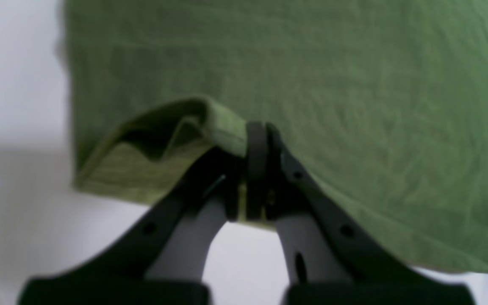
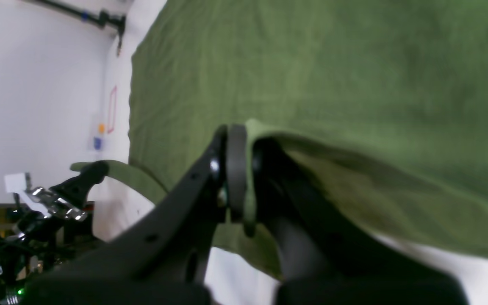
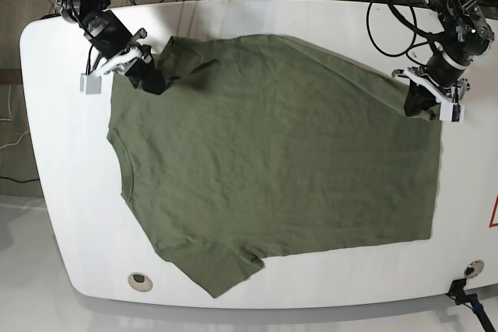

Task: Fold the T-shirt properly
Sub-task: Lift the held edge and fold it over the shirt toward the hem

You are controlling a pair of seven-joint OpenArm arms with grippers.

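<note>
A: We note the T-shirt [image 3: 272, 161] spread flat on the white bench [image 3: 47, 192], covering most of it. Its neck faces the bench's left end in the base view, its hem the right end. One sleeve lies near the front edge. We see no containers.

B: The right gripper [image 3: 149, 77] sits near the bench's far left corner. Our wrist view shows its jaws pressed together on a fold of the T-shirt [image 2: 354, 84] at the far sleeve, with the cloth pinched between the pads and raised off the bench.

A: Agreed. The left gripper [image 3: 416, 103] is at the far right corner of the bench, over the hem corner. In its wrist view the left gripper [image 1: 257, 144] is closed tight on a rolled edge of the T-shirt [image 1: 311, 63]; the hem curls up beside the jaws and opens into a small pocket.

B: So we record both grippers closed on cloth, one at each far corner of the garment. The rest of the T-shirt lies flat and lightly wrinkled.
</note>
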